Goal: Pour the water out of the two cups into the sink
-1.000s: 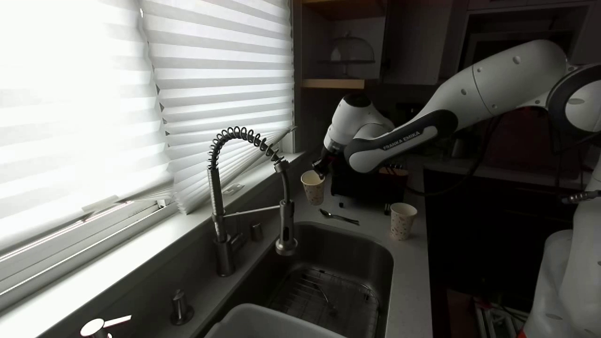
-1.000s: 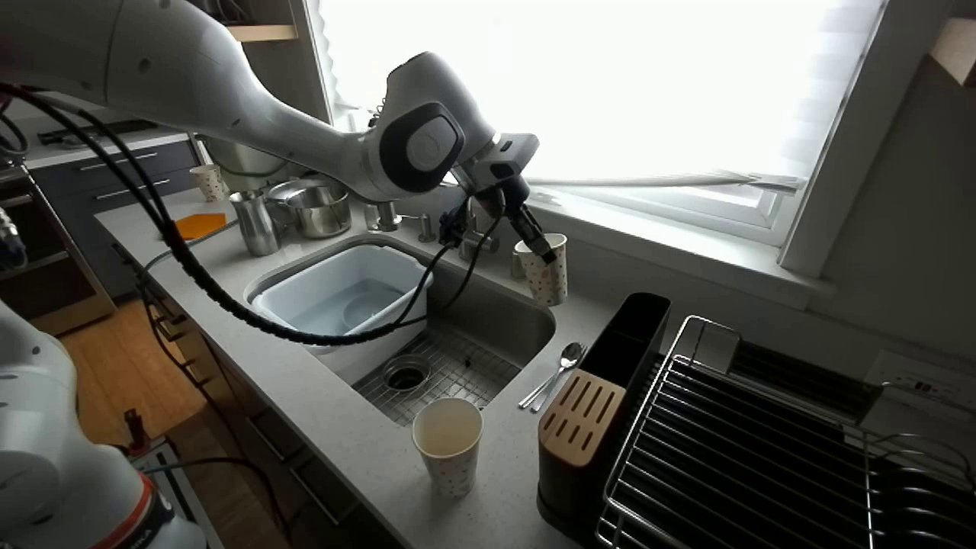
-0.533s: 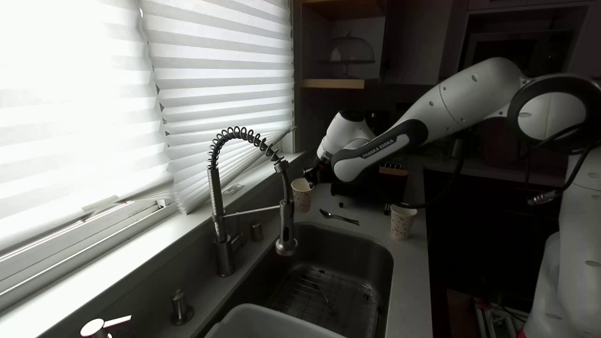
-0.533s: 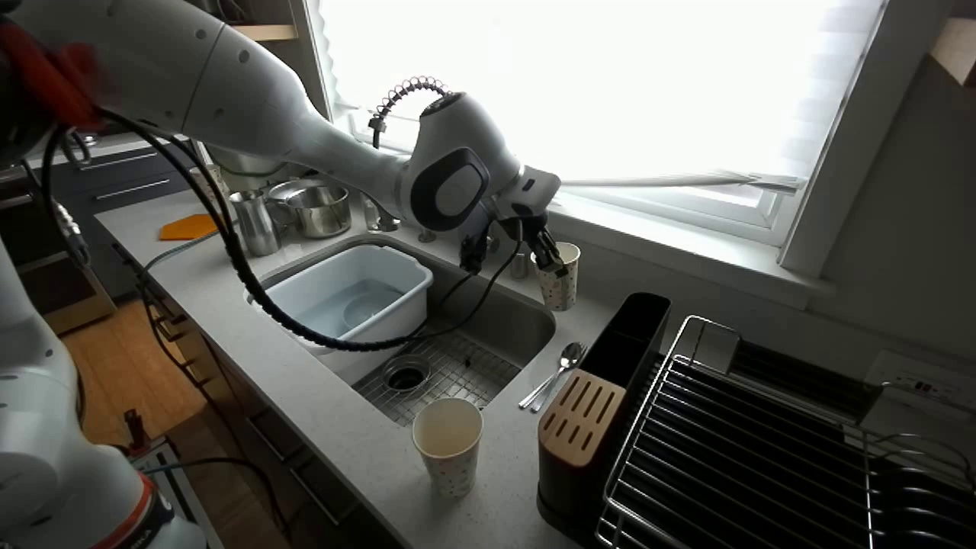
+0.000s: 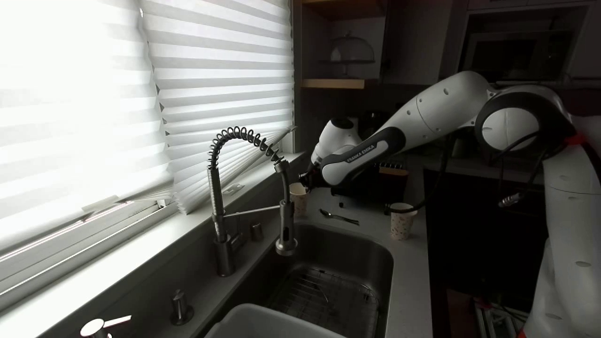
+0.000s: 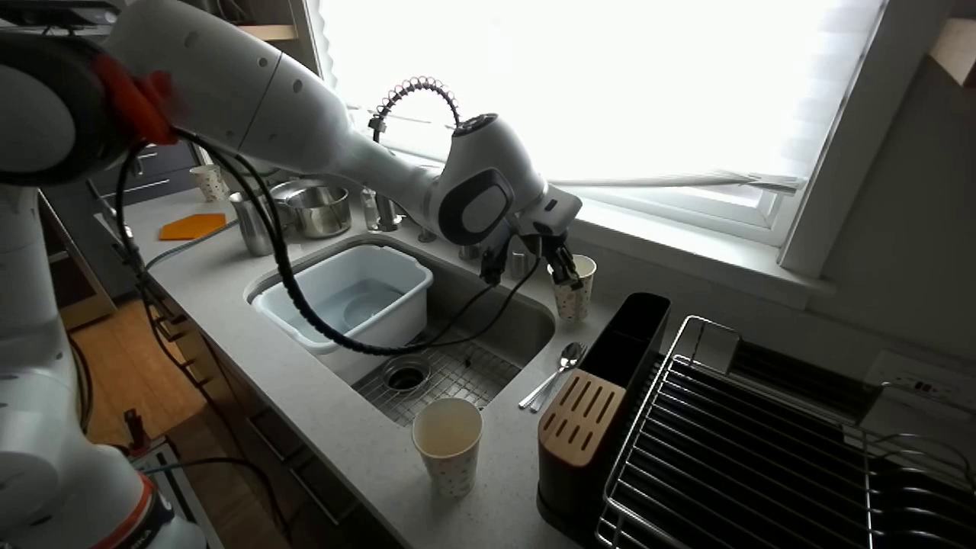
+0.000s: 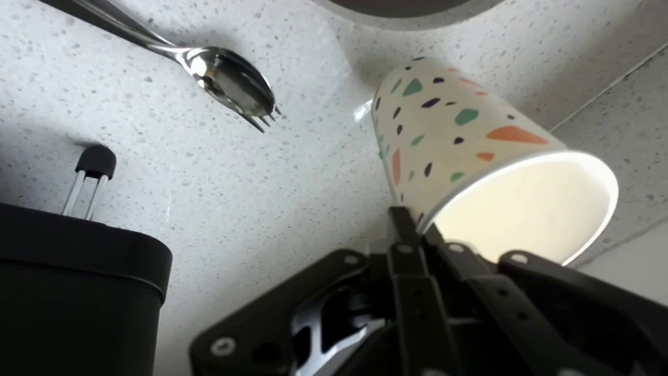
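My gripper (image 7: 417, 224) is shut on the rim of a speckled cream cup (image 7: 443, 130), one finger inside the rim and one outside. The gripper (image 5: 306, 182) and this cup (image 5: 299, 203) are at the sink's corner by the window. The cup (image 6: 577, 305) is nearly upright, at or just above the counter; I cannot tell if it touches. The other cup (image 6: 450, 467) stands upright on the counter's front side, also visible in an exterior view (image 5: 402, 225). The sink (image 5: 350, 246) has a coiled-spring faucet (image 5: 216, 197). No water shows in the held cup.
A fork and spoon (image 6: 570, 354) lie beside the sink, near a black utensil holder (image 6: 579, 415) and a wire dish rack (image 6: 675, 381). A white tub (image 6: 412, 313) with water sits in the sink. A similar cup (image 6: 208, 183) stands at the counter's far end. The arm's cable hangs over the sink.
My gripper has lowered the held cup toward the counter and moved it toward the window-side corner beyond the sink. The cup has become more upright. The other cup has not moved.
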Controlling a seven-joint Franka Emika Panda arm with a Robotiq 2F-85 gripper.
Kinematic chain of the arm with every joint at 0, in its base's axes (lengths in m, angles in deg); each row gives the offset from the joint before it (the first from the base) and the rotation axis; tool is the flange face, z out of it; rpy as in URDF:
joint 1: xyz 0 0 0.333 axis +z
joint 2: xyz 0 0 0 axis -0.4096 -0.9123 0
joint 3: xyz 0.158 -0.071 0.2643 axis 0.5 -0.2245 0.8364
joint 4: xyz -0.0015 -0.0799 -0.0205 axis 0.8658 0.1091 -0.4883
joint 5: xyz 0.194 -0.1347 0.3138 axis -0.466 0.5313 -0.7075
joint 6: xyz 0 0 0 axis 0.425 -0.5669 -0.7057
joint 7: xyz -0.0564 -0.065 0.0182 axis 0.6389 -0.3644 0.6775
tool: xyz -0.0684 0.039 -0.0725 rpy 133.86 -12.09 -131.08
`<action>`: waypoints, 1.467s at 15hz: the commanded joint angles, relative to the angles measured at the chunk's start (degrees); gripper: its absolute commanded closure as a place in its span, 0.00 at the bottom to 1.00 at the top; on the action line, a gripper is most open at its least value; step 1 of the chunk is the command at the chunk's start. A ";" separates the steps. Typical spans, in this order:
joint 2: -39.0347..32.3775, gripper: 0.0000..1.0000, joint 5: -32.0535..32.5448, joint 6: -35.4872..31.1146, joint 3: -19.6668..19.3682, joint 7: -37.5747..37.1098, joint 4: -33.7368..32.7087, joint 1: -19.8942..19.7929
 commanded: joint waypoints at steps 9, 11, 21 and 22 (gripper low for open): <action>2.85 0.19 -1.29 1.90 -2.66 0.25 -1.82 2.03; 6.41 0.04 0.26 2.85 -1.67 0.63 -1.29 1.09; 24.88 0.00 -7.05 31.65 1.72 20.78 0.27 0.00; 25.98 0.00 -6.98 33.95 1.75 21.88 0.56 -0.13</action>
